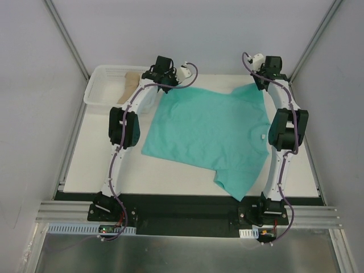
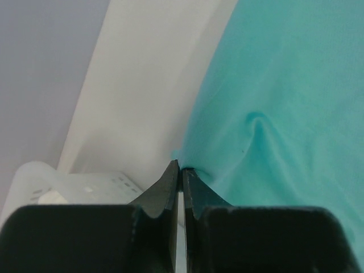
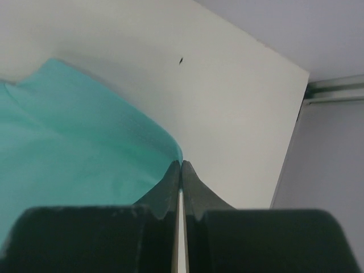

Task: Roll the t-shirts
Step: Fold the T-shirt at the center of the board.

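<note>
At the far left corner of the white surface [image 1: 170,176] I see a translucent white plastic basket [image 1: 101,86] with a tan piece of something [image 1: 132,81] lying in it; I can't tell what it is. Just right of the basket, the left arm [image 1: 122,128] reaches to the far edge. On its wrist camera the left fingers [image 2: 181,173] are pressed together with no gap, and the edge of the plain teal-green short-sleeved t-shirt [image 1: 210,131] is bunched right at their tips, so I read that as a pinch on the cloth. A small raised pucker [image 2: 259,122] sits in the cloth just beyond the tips. From above, the shirt lies spread mostly flat in the middle of the surface between the two arms. Its far-left corner is drawn up toward the left fingers, one sleeve [image 1: 236,183] points toward the near edge, and a small white tag [image 1: 259,137] shows close to the right arm [image 1: 287,128]. At the far right, the right fingers [image 3: 181,169] are also closed tight, and the shirt's far-right edge runs in to meet their tips. Bare white surface lies beyond them.
</note>
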